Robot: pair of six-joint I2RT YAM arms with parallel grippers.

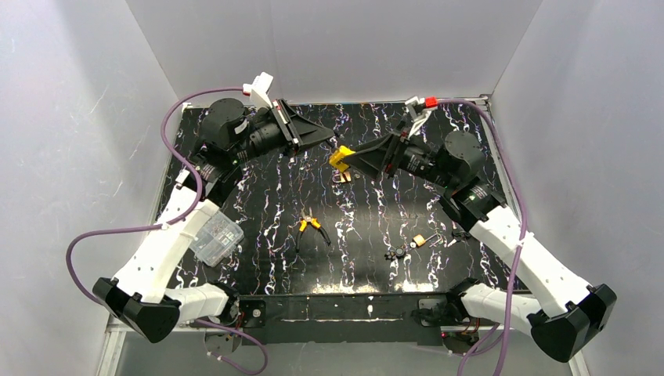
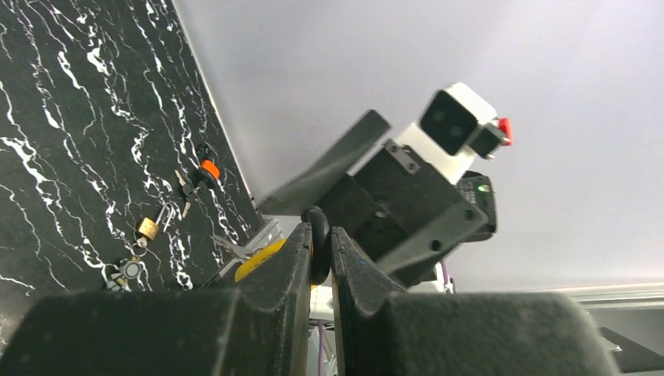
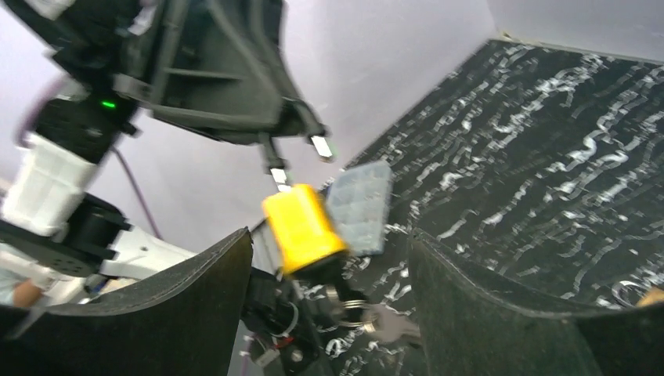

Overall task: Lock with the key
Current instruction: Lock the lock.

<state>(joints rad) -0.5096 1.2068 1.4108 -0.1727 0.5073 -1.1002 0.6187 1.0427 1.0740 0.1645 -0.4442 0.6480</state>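
Right claw [image 3: 329, 235] agape above marbled table [image 1: 376, 215], grey walls [image 1: 329, 47].

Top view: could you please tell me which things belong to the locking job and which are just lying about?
Job in hand:
- yellow padlock, held up by the left gripper
- keys hanging under it
- right gripper, open around it

Lying about:
- pliers
- small brass padlock
- clear plastic box
- small black part

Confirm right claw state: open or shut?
Open. Right wrist view: the right claw is spread wide, with the yellow padlock sitting between its fingers.
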